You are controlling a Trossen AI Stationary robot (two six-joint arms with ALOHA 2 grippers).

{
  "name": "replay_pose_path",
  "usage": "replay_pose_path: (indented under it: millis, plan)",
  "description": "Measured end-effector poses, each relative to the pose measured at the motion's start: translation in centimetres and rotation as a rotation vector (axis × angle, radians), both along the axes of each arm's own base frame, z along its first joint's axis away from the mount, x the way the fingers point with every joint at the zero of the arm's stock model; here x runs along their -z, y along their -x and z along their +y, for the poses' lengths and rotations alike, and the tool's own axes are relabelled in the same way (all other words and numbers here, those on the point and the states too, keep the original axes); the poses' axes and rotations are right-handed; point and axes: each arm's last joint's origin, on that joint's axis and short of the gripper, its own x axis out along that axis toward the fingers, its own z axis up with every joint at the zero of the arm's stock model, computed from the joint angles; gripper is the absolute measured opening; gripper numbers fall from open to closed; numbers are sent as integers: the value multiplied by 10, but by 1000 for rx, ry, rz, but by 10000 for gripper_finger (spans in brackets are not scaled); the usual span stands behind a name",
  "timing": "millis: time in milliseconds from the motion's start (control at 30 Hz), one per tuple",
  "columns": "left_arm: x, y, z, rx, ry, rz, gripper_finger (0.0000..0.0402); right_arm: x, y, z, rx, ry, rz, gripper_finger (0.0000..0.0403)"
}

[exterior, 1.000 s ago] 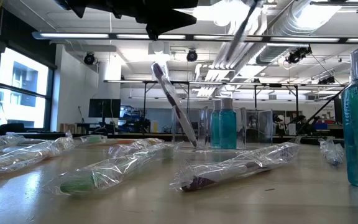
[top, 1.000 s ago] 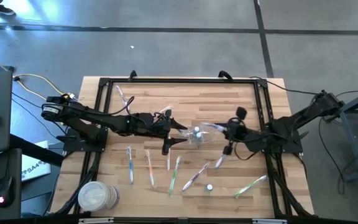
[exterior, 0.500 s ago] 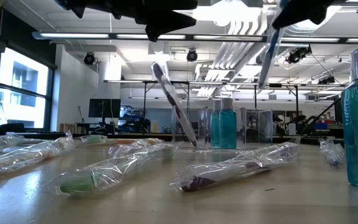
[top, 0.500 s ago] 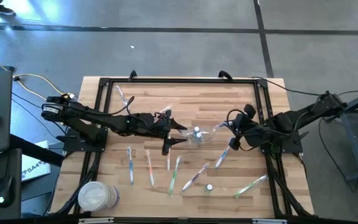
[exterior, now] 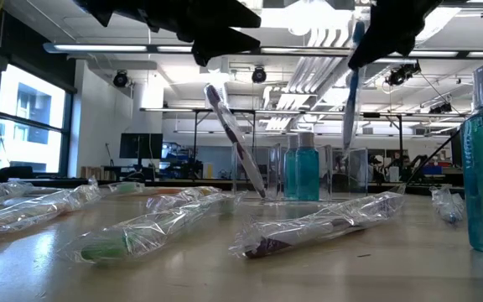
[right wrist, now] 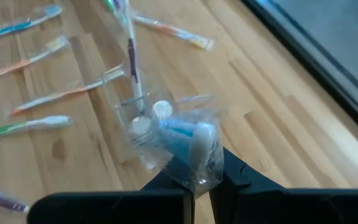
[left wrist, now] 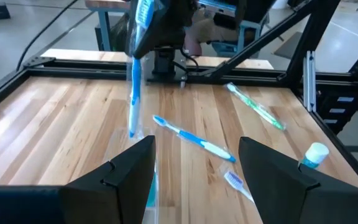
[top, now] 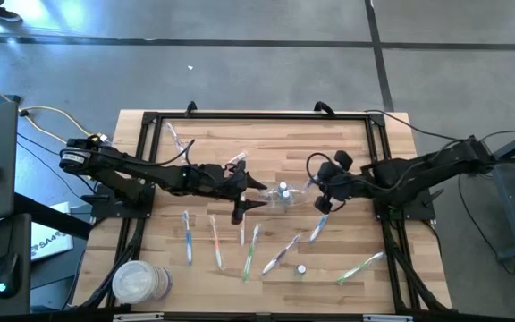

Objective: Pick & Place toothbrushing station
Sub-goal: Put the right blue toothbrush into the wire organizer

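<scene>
Two dark arms reach in over the wooden table (top: 347, 148) from opposite sides and meet near its middle. The right gripper (top: 322, 200) hangs above the boards with its fingers (right wrist: 166, 180) pinched together on a wrapped blue toothbrush (exterior: 352, 84), which dangles head-up and nearly vertical from the grip; the right wrist view shows the crinkled clear wrapper and the white-and-blue brush end sitting right at the fingertips. The left gripper (top: 250, 196) is held above the table just beside the transparent container (top: 282, 194), its fingers (left wrist: 129, 177) spread apart with nothing between them. The container stands upright at mid-table between the two grippers; a dark-striped toothbrush (exterior: 235, 141) leans out of it at a slant, and small white-capped tubes (right wrist: 148, 118) sit inside. In the left wrist view the hanging blue brush is poised over the container side of the table, its lower end well above the boards.

Several other wrapped toothbrushes lie flat on the near half of the table: a blue one (top: 187, 237), an orange one (top: 215, 240), a green one (top: 250, 250), a blue one (top: 281, 254) and a green one (top: 361, 265) nearer the right edge. One more wrapped brush (top: 179, 139) lies apart toward the far left corner. A small white-capped tube (top: 300, 268) stands alone near the front. A stack of clear lids (top: 139, 283) sits at the near left corner
</scene>
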Motion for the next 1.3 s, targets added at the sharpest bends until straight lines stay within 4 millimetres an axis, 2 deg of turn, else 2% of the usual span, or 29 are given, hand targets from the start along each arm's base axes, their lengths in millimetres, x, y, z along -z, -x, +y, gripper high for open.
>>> replay_pose_path:
  millis: [300, 867, 1300]
  plan:
    - [3, 1, 0, -4, 17, 32, 230, 19, -20, -10, 37, -9, 78, 13]
    - [8, 2, 0, -4, 13, 81, 230, 45, -43, -22, 72, -47, 155, 15]
    - [8, 2, 0, -4, 12, 91, 230, 50, -46, -25, 52, -19, 187, 67]
